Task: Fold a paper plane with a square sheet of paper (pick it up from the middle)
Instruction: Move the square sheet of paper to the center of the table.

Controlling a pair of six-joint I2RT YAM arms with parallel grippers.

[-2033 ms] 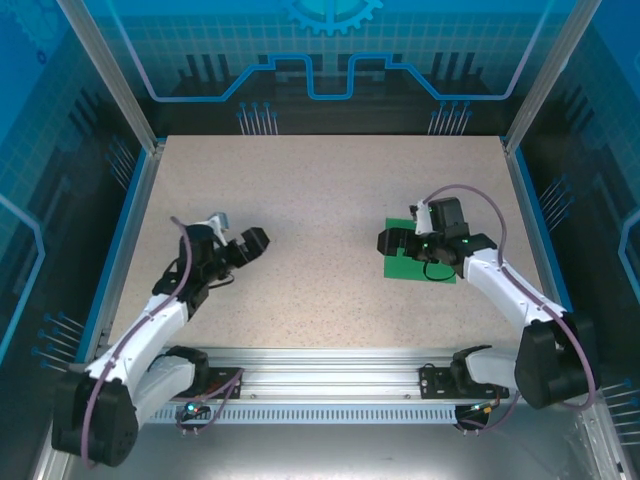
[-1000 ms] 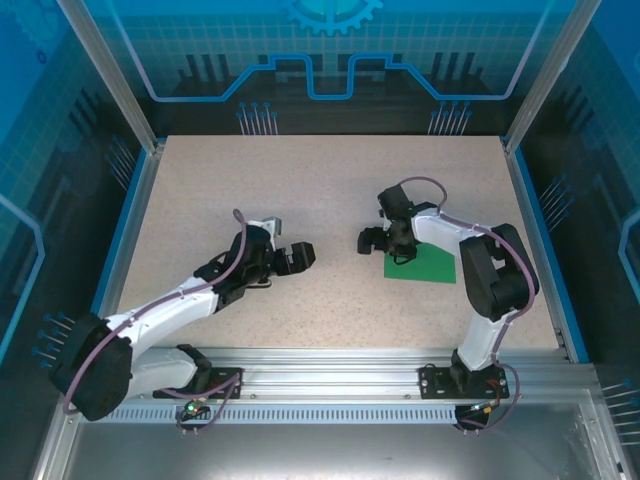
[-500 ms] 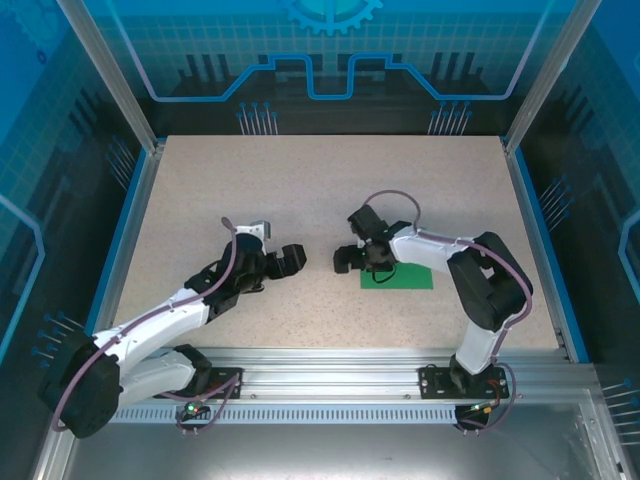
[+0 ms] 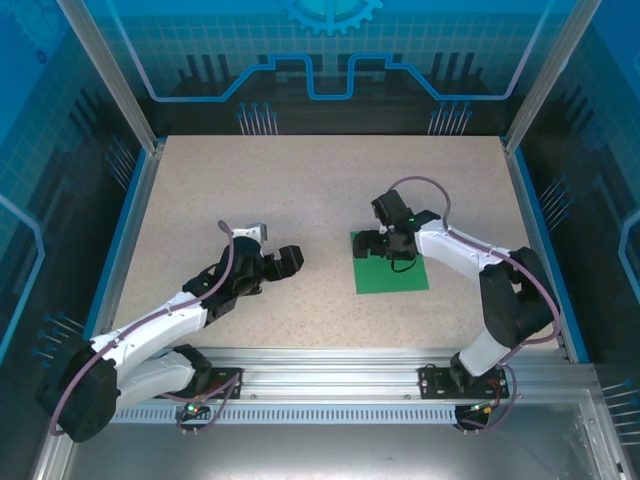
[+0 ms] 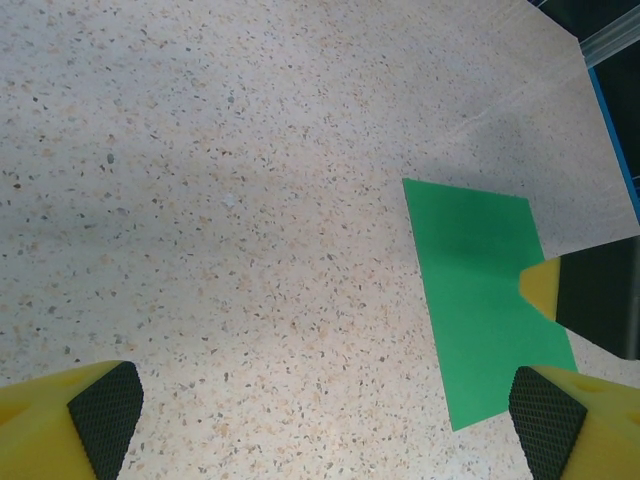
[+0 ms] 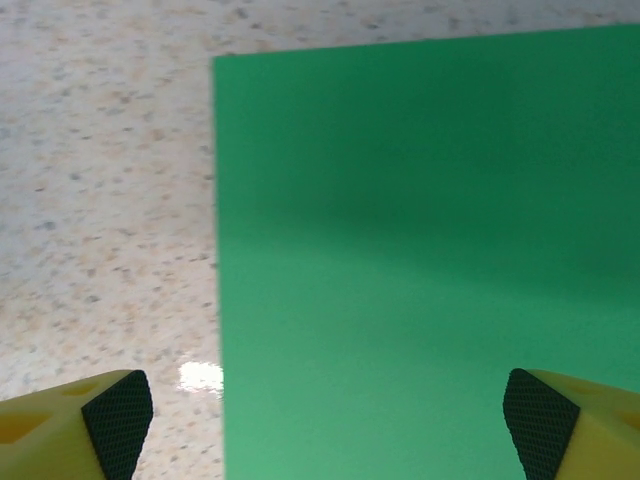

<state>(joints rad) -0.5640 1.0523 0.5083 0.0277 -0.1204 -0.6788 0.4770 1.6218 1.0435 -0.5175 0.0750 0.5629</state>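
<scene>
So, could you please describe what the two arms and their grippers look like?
The left arm and right arm have white links, black joints and a mauve cable looped along each. Their fingers are yellow with black cross-hatched pads.

Speckled beige table; blue printed panels around; aluminium rail at near edge.

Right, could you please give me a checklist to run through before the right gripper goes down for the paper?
1. Paper lying flat and unfolded on the table: ok.
2. Right gripper open: ok.
3. Right gripper over the paper's middle: not ok, it is near the far edge.
4. Left gripper open and apart from the paper: ok.
5. Right fingers clear of the paper's surface: ok.
</scene>
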